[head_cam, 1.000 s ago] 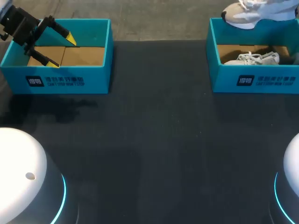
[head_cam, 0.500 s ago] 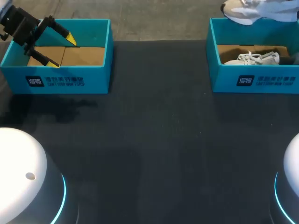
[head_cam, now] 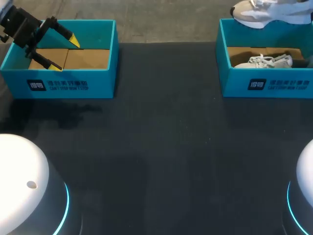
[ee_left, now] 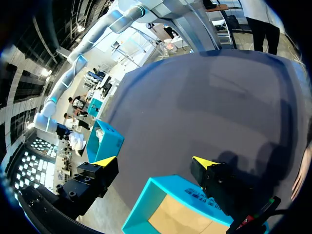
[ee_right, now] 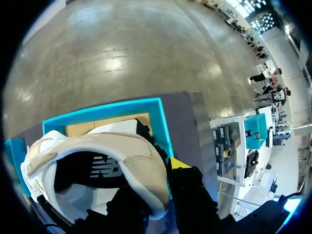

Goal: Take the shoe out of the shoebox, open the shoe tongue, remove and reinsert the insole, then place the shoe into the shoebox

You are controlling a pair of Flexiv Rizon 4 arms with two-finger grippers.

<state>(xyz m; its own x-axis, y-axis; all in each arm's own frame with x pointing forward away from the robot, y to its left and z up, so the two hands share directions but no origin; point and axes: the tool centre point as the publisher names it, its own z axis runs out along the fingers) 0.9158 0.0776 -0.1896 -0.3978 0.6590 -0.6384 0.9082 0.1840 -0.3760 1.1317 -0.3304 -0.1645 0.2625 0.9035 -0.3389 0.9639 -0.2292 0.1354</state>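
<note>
Head view: a shoe is held up over the box at the far right, with the left arm parked over the other box.

The beige-and-white shoe (head_cam: 258, 13) hangs above the back wall of the right shoebox (head_cam: 266, 87), where a second shoe (head_cam: 264, 61), white and laced, lies on the cardboard floor. In the right wrist view the right gripper (ee_right: 161, 183) is clamped on the shoe's heel collar, with one yellow tip outside it, and a large pale logo shows on the dark insole inside the shoe. The left gripper (head_cam: 66, 53) sits over the left shoebox (head_cam: 63, 84) with its fingers wide apart and nothing between them. Each teal box carries a black logo block and two lines of dark print on its front wall. Both boxes stand well apart on the dark table (head_cam: 161, 147).
</note>
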